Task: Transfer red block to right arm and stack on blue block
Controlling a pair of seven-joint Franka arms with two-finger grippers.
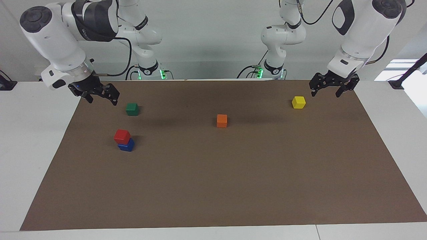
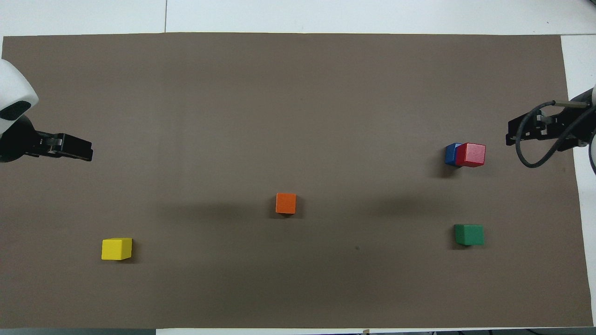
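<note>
The red block (image 1: 122, 136) sits on top of the blue block (image 1: 126, 145), slightly askew, at the right arm's end of the brown mat. The stack also shows in the overhead view, red block (image 2: 471, 154) over blue block (image 2: 450, 153). My right gripper (image 1: 101, 99) is open and empty, raised over the mat's edge at its own end, apart from the stack; it also shows in the overhead view (image 2: 510, 135). My left gripper (image 1: 327, 93) is open and empty, raised over the mat's edge at the left arm's end; it also shows in the overhead view (image 2: 88, 151).
A dark green cube (image 1: 132, 109) lies nearer to the robots than the stack. An orange cube (image 1: 222, 120) lies mid-mat. A yellow cube (image 1: 298, 102) lies at the left arm's end. The brown mat (image 1: 213, 186) covers the white table.
</note>
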